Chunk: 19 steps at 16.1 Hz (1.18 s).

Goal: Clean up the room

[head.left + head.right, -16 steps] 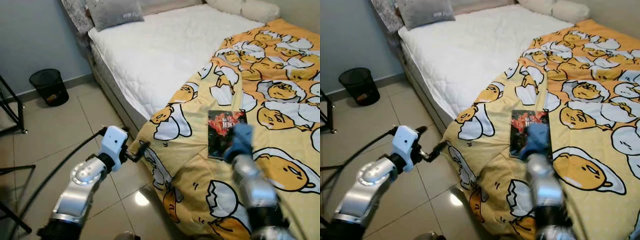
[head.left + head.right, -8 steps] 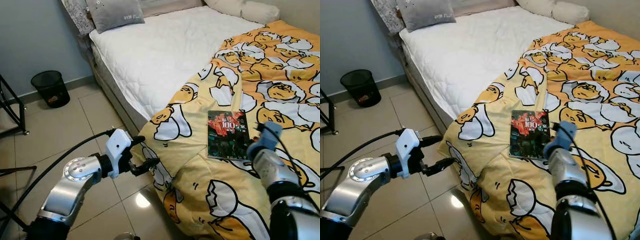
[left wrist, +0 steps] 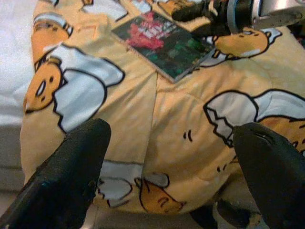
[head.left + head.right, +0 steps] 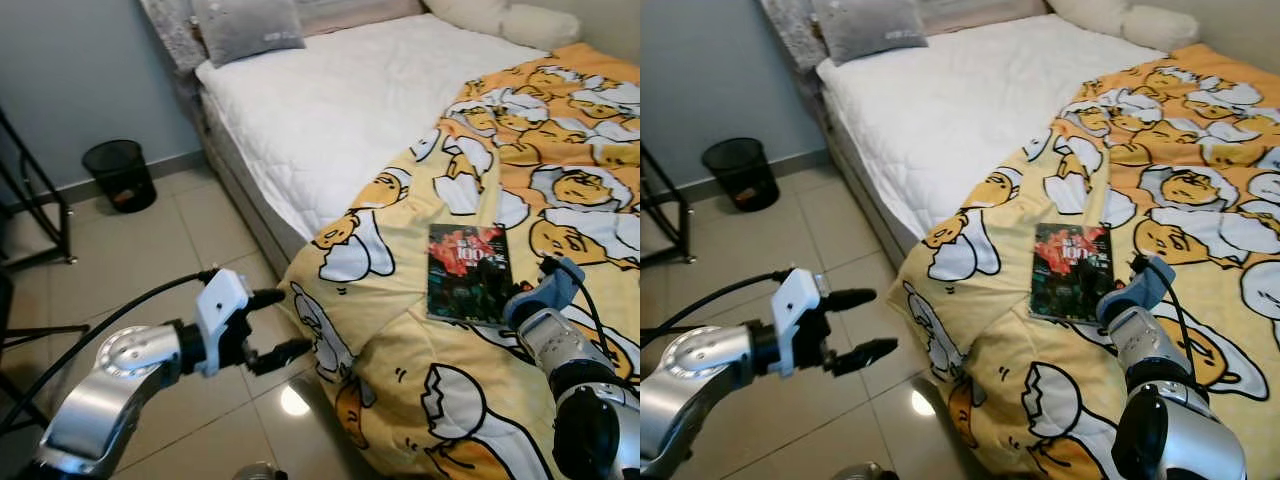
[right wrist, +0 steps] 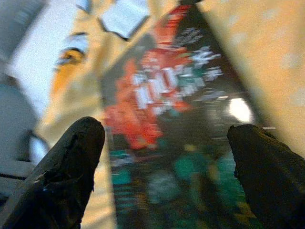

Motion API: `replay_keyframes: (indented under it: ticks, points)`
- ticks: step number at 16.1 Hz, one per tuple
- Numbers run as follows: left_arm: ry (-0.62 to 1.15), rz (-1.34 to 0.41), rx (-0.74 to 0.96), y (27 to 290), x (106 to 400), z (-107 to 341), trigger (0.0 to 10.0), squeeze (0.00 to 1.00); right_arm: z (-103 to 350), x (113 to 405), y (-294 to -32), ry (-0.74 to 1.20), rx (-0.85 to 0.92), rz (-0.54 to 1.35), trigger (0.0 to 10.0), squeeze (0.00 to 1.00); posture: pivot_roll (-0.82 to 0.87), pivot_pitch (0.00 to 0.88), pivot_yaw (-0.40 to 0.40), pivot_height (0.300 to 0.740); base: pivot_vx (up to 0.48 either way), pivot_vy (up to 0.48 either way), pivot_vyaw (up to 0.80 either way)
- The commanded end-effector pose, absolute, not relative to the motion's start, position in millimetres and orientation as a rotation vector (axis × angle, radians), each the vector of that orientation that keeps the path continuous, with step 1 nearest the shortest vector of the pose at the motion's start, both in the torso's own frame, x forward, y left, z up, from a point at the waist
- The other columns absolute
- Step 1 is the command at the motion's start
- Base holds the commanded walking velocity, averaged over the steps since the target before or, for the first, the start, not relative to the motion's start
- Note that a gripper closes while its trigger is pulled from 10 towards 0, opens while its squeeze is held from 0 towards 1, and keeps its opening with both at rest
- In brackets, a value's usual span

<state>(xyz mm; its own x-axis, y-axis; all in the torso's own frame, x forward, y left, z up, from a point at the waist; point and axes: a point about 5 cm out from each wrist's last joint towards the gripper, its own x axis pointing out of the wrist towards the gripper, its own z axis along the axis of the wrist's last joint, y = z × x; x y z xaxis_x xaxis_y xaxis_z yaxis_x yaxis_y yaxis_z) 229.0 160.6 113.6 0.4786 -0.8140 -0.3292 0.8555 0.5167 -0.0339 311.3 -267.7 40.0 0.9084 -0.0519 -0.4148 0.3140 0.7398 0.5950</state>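
A home bedroom: a bed (image 4: 330,110) with white mattress fills the upper middle, a yellow cartoon-egg blanket (image 4: 560,150) on the right, grey pillow (image 4: 248,26) at top, wastebasket (image 4: 119,175) on tiled floor (image 4: 150,250) upper left.

Bed (image 4: 330,120) with duvet (image 4: 560,160), book (image 4: 467,273)

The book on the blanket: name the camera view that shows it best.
Left eye view: the whole book lies flat and sharp on the yellow blanket. The right eye view shows the same. The left wrist view catches it small and tilted; the right wrist view has it close but blurred and cropped.
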Motion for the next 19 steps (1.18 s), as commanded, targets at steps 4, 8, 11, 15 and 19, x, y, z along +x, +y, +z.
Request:
replay_keyframes:
  ticks: [4,8,11,15,19]
  points:
    - [0.322,-1.015,0.146,161.5,230.8,120.1,10.0,0.83,37.7,312.8,-257.8,0.407,0.706,-0.145,10.0,0.00,0.12,0.000,0.080,0.740,0.000,0.000,0.00]
    - [0.318,-1.025,0.141,158.7,231.5,122.1,10.0,0.83,41.8,310.9,-274.5,0.342,0.708,-0.261,10.0,0.00,0.12,0.000,0.077,0.740,0.000,0.000,0.00]
    - [0.320,-1.030,0.138,157.3,231.4,121.5,10.0,0.83,44.9,309.0,-285.5,0.326,0.683,-0.314,10.0,0.00,0.11,0.000,0.076,0.740,0.000,0.000,0.00]
    - [0.319,-1.034,0.133,155.1,231.5,121.6,10.0,0.83,35.9,302.6,-283.9,0.383,0.647,-0.311,10.0,0.00,0.11,0.000,0.075,0.740,0.000,0.000,0.00]
    - [0.340,-1.068,0.117,154.4,229.1,121.8,10.0,0.83,18.6,291.5,-274.8,0.476,0.613,-0.290,10.0,0.00,0.11,0.000,0.077,0.740,0.000,0.000,0.00]
